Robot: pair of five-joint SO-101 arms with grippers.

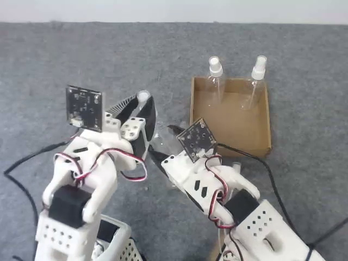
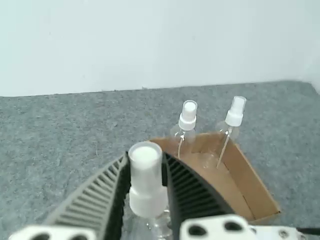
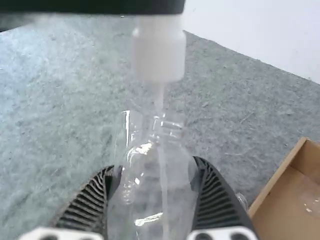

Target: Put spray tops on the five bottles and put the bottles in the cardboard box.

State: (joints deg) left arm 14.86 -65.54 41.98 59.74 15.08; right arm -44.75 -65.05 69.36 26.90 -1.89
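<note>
Left gripper (image 1: 140,104), centre-left of the high view, is closed tight on a white spray top (image 1: 143,97) — both ribbed fingers (image 2: 102,192) press against its sides, and the head of the top stands proud of the fingertips. Right gripper (image 1: 161,141), just below and to the right near the frame's centre, is clamped about the body of a clear bottle (image 3: 150,165), neck toward the left gripper. The spray top sits directly over that neck, its dip tube running down inside the bottle; whether the collar is seated on the threads cannot be told. The cardboard box (image 1: 230,117) lies on the grey mat (image 1: 81,60) in the upper right of the high view — two capped bottles (image 1: 216,73) stand upright inside along its far wall, apart from each other.
</note>
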